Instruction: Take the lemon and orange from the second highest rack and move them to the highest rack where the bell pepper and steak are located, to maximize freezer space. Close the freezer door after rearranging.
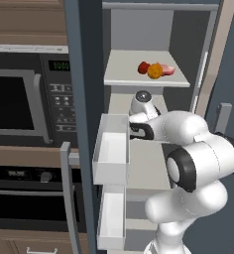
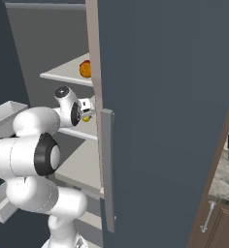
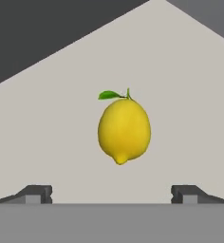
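Note:
The lemon (image 3: 124,129), bright yellow with a green leaf, lies on the pale second highest rack (image 3: 190,118) straight ahead of my gripper (image 3: 112,194). The gripper is open with nothing between its fingertips (image 3: 38,193), a short way from the fruit. A sliver of the lemon (image 2: 86,117) peeks out beside the hand in the right base view. On the highest rack (image 1: 124,74) of the freezer (image 1: 139,30), the orange (image 1: 155,71) sits between the bell pepper (image 1: 144,67) and the steak (image 1: 167,69). The freezer door (image 1: 84,99) stands open at the left.
White bins (image 1: 111,149) on the door's inner face hang close to my arm's left. A black microwave (image 1: 20,99) and an oven (image 1: 25,198) sit beyond the door. A slate-blue panel (image 2: 160,121) with a grey bar handle (image 2: 107,169) bounds the right side.

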